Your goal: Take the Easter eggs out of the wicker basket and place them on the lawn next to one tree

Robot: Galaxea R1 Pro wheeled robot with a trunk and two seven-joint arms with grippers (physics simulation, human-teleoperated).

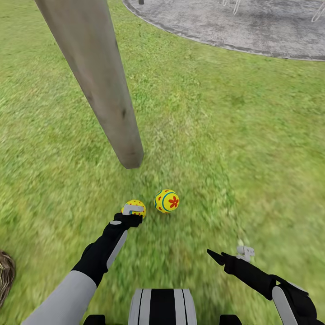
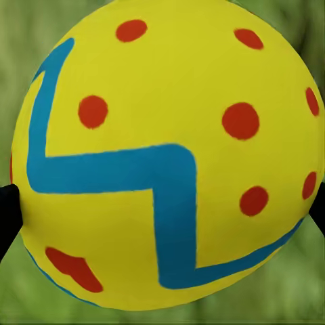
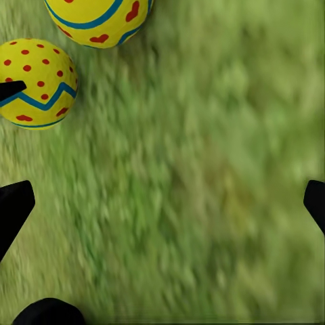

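Flat, even daylight is washing over the lawn in the head view, with no clear direction to it and no glare anywhere. Hardly any shadow is falling at the foot of the tree trunk or beneath the free Easter egg; both are looking almost pasted onto the grass. The turf is smearing into soft streaks toward the lower edges of that view. In the left wrist view the held egg is showing crisp, bright paint while the green behind it is dissolving into blur. The right wrist view is rendering the grass soft and mottled, its black fingertips reading as unlit silhouettes.
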